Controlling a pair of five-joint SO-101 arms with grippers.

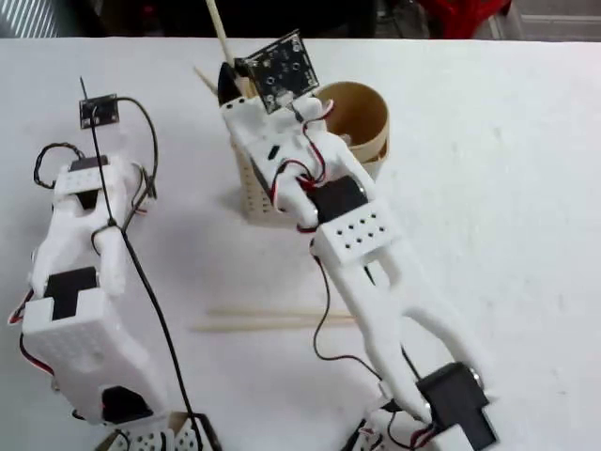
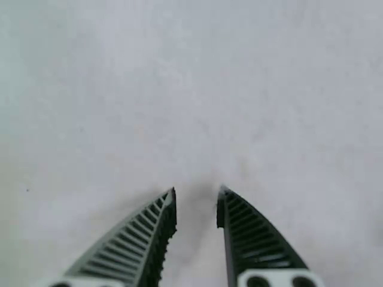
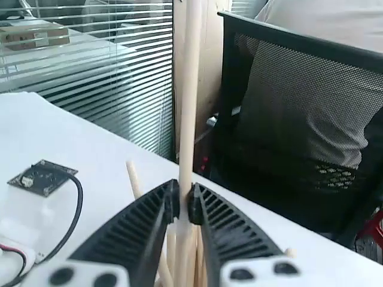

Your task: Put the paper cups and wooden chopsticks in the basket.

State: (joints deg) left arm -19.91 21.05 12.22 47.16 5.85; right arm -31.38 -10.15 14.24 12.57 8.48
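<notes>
While clamped in right gripper, wooden chopstick projects beyond it toward 12 o'clock, high view; left gripper narrowly parted over desk.

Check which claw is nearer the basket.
Right. The right claw is over the basket, shut on an upright chopstick. The left claw hangs open over bare table, well off to the basket's side.

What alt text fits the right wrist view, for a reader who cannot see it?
The right gripper has its fingers shut on a long wooden chopstick, with more chopsticks close by. Behind are a white table, window blinds and a black mesh chair.
</notes>
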